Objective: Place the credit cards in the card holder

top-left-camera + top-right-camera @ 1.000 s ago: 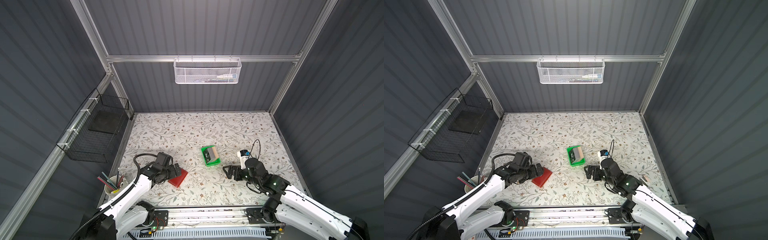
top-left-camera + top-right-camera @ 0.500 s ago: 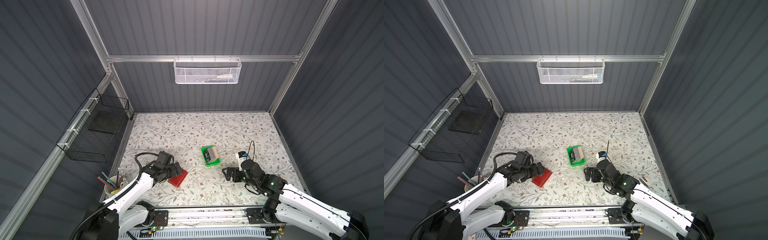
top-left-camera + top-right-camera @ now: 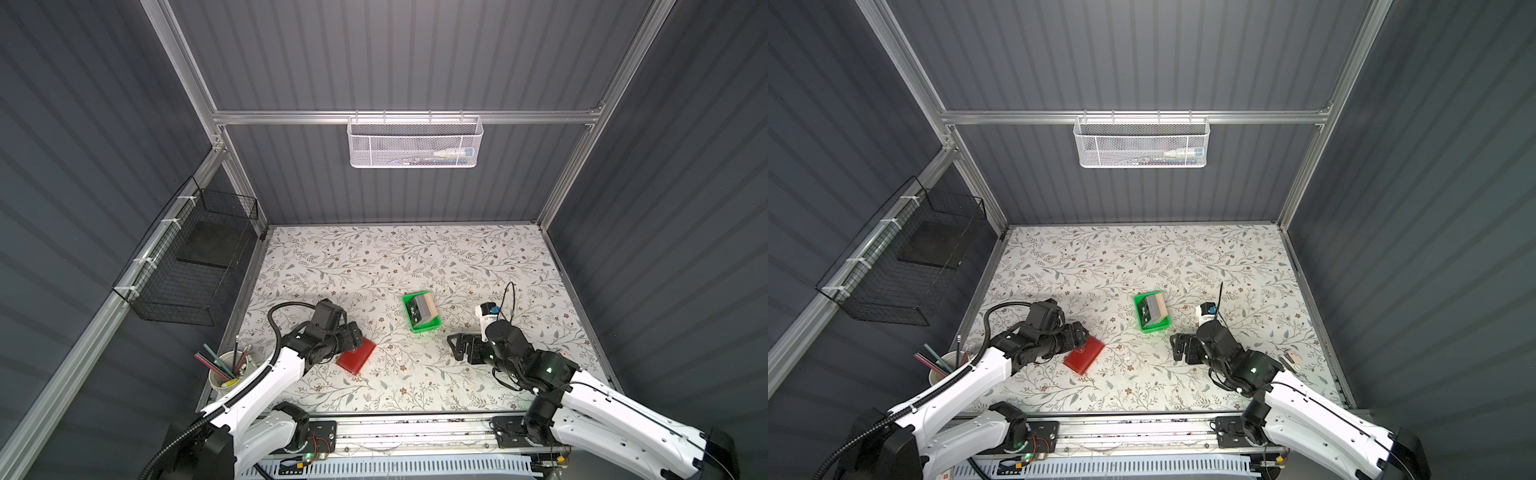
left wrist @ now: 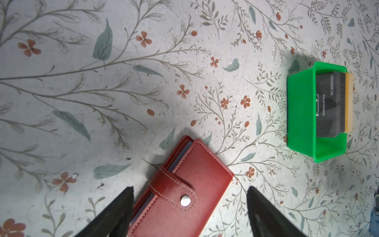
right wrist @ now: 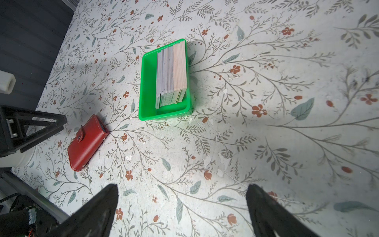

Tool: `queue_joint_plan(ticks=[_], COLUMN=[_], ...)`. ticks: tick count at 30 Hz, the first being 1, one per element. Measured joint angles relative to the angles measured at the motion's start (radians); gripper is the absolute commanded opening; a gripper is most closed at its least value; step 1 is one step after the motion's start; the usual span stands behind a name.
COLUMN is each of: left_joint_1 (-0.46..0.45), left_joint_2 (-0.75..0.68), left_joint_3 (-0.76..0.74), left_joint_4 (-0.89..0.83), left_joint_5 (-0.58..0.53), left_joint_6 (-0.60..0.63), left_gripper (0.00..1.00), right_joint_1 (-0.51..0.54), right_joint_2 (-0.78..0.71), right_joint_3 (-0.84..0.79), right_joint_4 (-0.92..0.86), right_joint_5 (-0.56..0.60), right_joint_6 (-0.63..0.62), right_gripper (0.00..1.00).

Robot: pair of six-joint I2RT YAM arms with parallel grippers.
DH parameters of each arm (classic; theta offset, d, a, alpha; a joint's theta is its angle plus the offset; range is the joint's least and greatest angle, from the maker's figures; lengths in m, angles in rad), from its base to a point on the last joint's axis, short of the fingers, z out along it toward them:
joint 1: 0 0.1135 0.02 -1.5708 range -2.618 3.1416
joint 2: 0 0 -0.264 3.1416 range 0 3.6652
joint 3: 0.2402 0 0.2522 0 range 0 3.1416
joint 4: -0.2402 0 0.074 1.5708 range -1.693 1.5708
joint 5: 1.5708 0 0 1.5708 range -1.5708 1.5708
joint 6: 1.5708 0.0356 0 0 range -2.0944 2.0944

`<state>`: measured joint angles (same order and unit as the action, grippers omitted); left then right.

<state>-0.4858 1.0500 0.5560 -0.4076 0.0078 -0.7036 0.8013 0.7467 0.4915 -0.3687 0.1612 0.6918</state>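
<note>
The red card holder (image 4: 180,197) lies closed on the floral table, its snap tab fastened; both top views show it (image 3: 356,360) (image 3: 1084,354). My left gripper (image 4: 189,189) is open and hovers above it. Both fingers are above the card holder and stand well apart. The credit cards (image 5: 171,76) stand on edge in a stack inside a green tray (image 5: 147,82), with a black card facing the left wrist view (image 4: 330,106). My right gripper (image 5: 181,186) is open over bare table in front of the tray, with nothing between its fingers.
A cup of pencils (image 3: 230,368) stands at the table's front left corner. A black wire basket (image 3: 195,266) hangs on the left wall and a white mesh basket (image 3: 415,141) on the back wall. A small pale object (image 3: 1291,359) lies near the right edge.
The left gripper's jaws have come slightly closer together above the card holder. The right gripper has hardly moved. The card holder and tray have not moved.
</note>
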Motion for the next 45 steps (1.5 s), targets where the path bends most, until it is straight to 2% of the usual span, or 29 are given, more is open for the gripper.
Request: queue_joint_plan(ticks=[17,24,30,45], left_joint_1=[0.000,-0.045,-0.122,-0.423], left_joint_2=[0.067,0.103,0.127,0.416], left_joint_3=[-0.041,-0.055,-0.055,0.094], left_joint_4=[0.032,0.095,0.168,0.392], left_joint_5=[0.061,0.075,0.072,0.025], left_joint_6=[-0.008,-0.035,-0.061,-0.103], left_gripper=[0.86,0.86,0.87,0.88], right_joint_1=[0.000,0.000,0.000,0.004], right_joint_2=[0.005,0.008,0.008,-0.021], right_joint_3=[0.003,0.003,0.002,-0.002], right_joint_4=[-0.022,-0.022,-0.022,-0.014], right_joint_5=[0.007,0.006,0.002,0.000], right_joint_6=[0.007,0.015,0.028,0.050], right_gripper=[0.99,0.99,0.99,0.99])
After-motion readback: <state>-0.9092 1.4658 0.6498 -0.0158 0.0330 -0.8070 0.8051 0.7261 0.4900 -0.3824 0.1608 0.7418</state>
